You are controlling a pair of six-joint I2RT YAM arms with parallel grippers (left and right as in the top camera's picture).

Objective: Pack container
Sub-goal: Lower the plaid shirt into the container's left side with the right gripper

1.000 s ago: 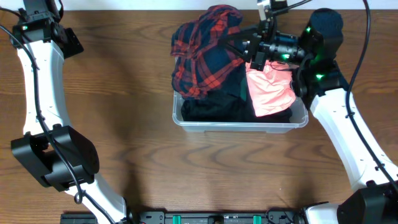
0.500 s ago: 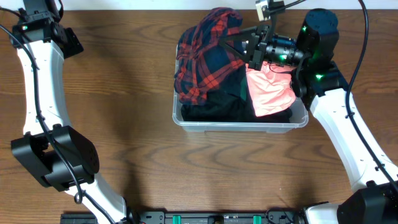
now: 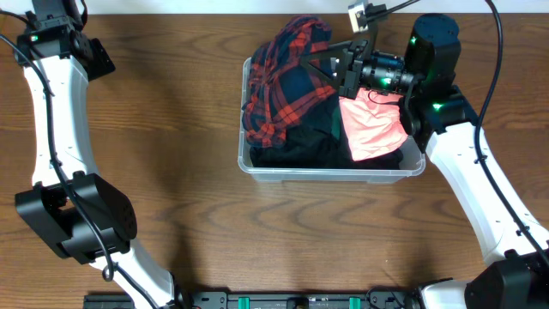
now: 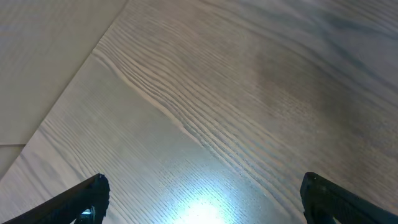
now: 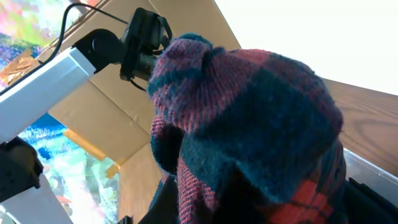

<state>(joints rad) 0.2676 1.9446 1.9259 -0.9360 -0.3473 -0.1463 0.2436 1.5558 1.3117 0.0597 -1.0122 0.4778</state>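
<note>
Your right gripper (image 3: 333, 62) has its fingers drawn together on the plaid cloth (image 3: 283, 86), though the pinch point itself is buried in fabric, so the exact fold you hold is hard to make out. In the right wrist view that cloth (image 5: 249, 124) fills the middle of the frame: a soft, fuzzy flannel weave in red and navy checks, bunched into a rounded hump. It is one of three textiles in the one container (image 3: 334, 172), which sits on the right half of the table under your right arm. The plaid heaps over the left side and rises above the rim. A black garment (image 3: 296, 150) lies crumpled along the front and middle. A smooth coral-pink cloth (image 3: 371, 129) lies flat at the right end. The container is clear, colourless plastic, rectangular with rounded corners. Your left gripper (image 4: 204, 193) hangs far off at the table's left rear corner, its two dark fingers spread wide over bare wood. The table (image 3: 171, 129) is brown, with long wavy grain.
</note>
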